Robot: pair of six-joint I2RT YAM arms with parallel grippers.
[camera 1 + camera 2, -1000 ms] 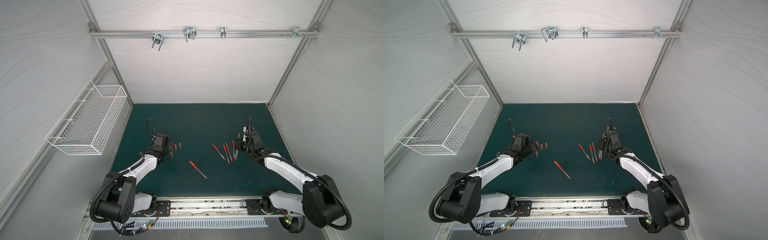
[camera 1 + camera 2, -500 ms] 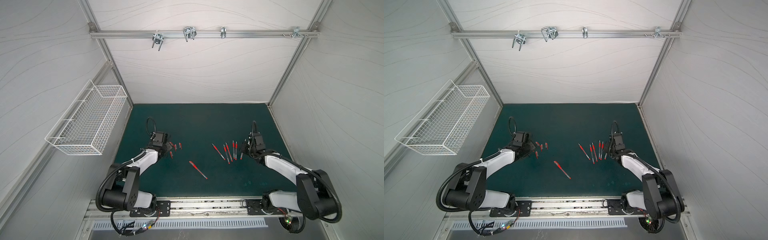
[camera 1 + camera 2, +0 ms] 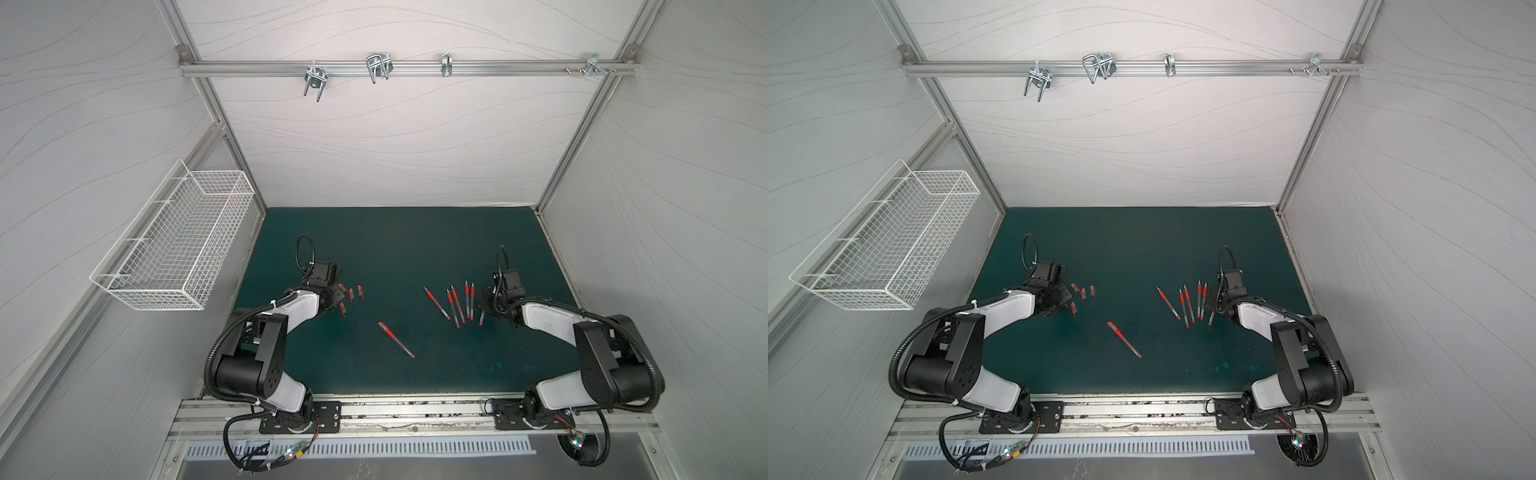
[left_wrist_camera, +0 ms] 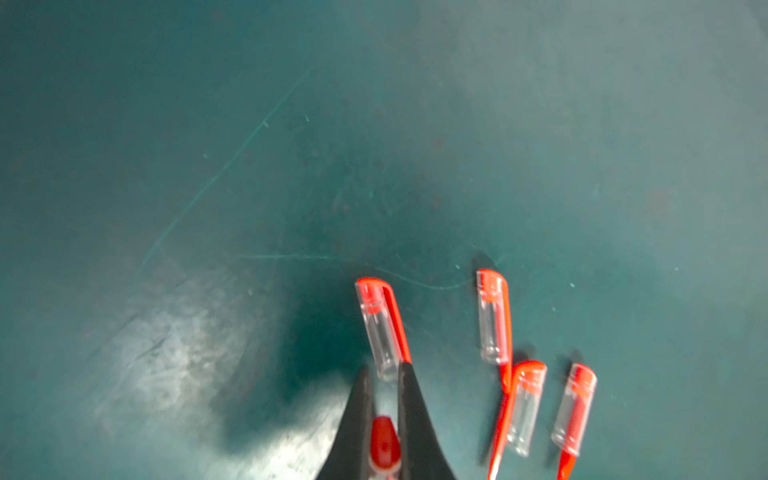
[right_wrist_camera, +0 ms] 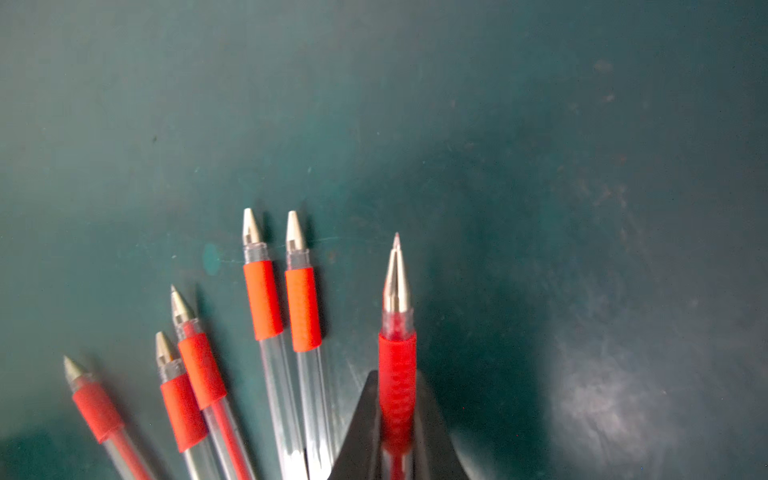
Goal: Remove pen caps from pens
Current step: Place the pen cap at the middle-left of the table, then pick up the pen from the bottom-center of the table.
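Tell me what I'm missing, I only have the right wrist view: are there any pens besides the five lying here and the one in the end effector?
Observer: Yes, a lone pen lies in the middle of the mat, apparently still capped.
Operator: What is the left end effector doing?
Observer: The left end effector is shut on a red cap.
Operator: Where are the caps already pulled off?
Observer: Five loose caps lie on the mat right beside that end effector.
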